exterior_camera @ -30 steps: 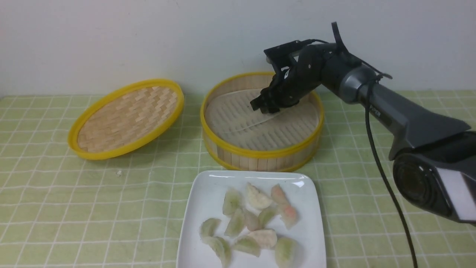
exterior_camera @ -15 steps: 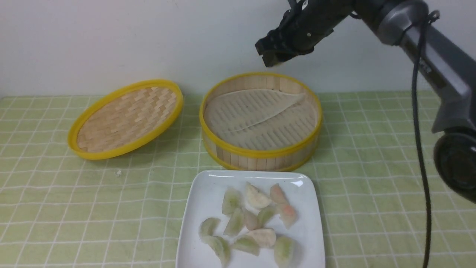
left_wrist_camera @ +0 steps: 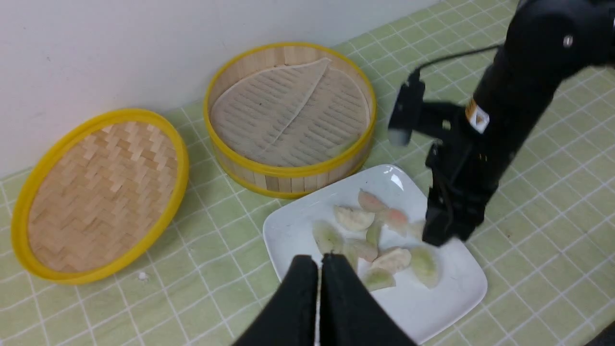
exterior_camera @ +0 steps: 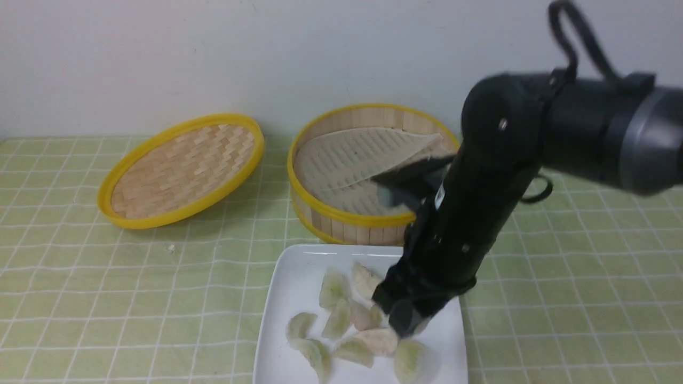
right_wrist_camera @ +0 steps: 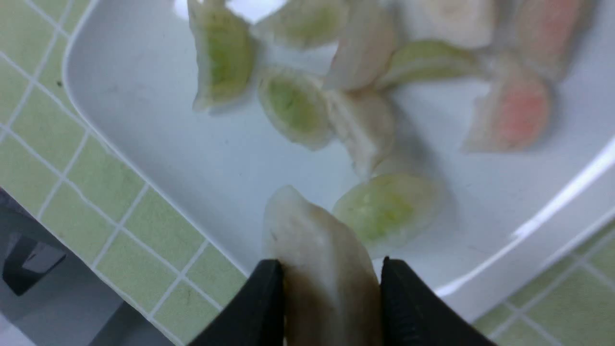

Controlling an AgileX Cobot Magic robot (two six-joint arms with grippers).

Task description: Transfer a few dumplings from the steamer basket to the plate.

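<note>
My right gripper [exterior_camera: 408, 320] is shut on a cream-white dumpling [right_wrist_camera: 317, 259] and holds it just above the near right part of the white square plate [exterior_camera: 288, 288]. The plate [right_wrist_camera: 144, 120] carries several dumplings: green-tinted, pink-tinted, and cream-white ones [exterior_camera: 376, 341]. The bamboo steamer basket [exterior_camera: 373, 218] stands behind the plate and still holds a pale green dumpling by its near right rim. My left gripper [left_wrist_camera: 319, 259] is shut and empty, raised well short of the plate, off to its near left side. It is out of the front view.
The shallow woven lid [exterior_camera: 181, 170] with a yellow rim leans at the back left of the green checked cloth. My right arm [exterior_camera: 480, 202] crosses in front of the basket's right side. A wall stands close behind the basket.
My right gripper rose out of the basket, swung toward the near side and came down over the plate, with a dumpling in its jaws.
</note>
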